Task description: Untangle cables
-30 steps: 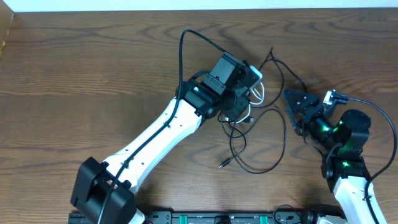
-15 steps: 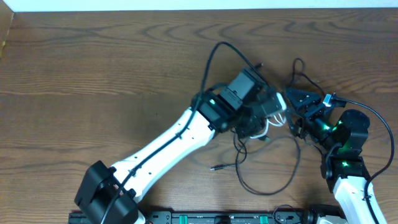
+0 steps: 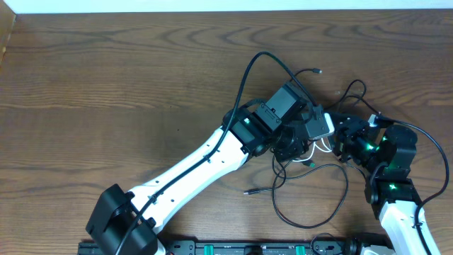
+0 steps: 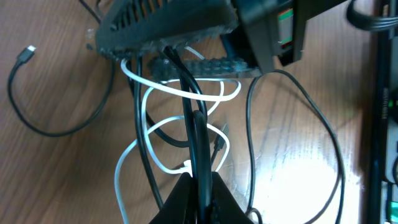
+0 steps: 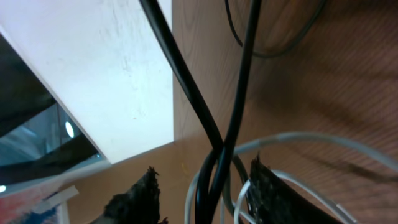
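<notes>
The cables [image 3: 311, 212] are thin black cords and a white one [image 3: 323, 147], bunched between the two grippers at the right of the table. My left gripper [image 3: 306, 144] is shut on a pair of black cords [image 4: 198, 143], pinched at its tips [image 4: 200, 185]. White loops [image 4: 186, 94] hang around them. My right gripper [image 3: 338, 134] faces it closely. In the right wrist view its fingers [image 5: 142, 198] stand apart, with two crossing black cords [image 5: 214, 163] and white strands [image 5: 292, 140] running between them. A loose plug end [image 3: 316, 71] lies behind, another [image 3: 248, 191] in front.
A wide black loop of cable [image 3: 340, 195] trails toward the table's front edge. The brown wooden table [image 3: 106, 106] stretches away to the left. A black rail [image 3: 248, 248] runs along the front. The right arm's own thick wire [image 3: 432, 142] arcs at the far right.
My left gripper has carried the bunch rightward, up to the right gripper. The right jaws have narrowed around the cords. The trailing loops and plug ends were dragged along to the right.
</notes>
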You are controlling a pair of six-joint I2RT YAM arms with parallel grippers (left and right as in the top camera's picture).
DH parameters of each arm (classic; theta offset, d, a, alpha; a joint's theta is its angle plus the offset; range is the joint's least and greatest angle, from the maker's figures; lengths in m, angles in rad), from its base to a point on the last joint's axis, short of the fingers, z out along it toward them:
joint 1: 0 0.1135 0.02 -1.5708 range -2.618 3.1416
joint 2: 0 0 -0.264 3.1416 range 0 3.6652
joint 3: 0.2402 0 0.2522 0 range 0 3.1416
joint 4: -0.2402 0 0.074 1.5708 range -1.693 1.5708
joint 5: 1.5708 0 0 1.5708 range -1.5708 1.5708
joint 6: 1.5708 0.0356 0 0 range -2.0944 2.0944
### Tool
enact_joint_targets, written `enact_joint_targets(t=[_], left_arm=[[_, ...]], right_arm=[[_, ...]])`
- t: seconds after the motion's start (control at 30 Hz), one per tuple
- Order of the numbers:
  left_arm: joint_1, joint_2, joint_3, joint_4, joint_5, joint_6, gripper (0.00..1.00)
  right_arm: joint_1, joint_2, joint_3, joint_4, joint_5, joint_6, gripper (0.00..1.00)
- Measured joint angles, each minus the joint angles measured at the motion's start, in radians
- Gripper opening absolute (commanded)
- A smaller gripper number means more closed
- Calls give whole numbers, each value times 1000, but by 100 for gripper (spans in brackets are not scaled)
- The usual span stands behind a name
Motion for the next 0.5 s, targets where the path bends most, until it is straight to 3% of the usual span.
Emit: enact_joint_targets(t=[0.33, 0.5], left_arm=[[-2, 0, 0, 3, -38, 0, 7], [-2, 0, 0, 3, -121, 0, 7]], right_arm=[[0, 0, 0, 0, 11, -1, 23], [0, 0, 0, 0, 14, -4, 1]])
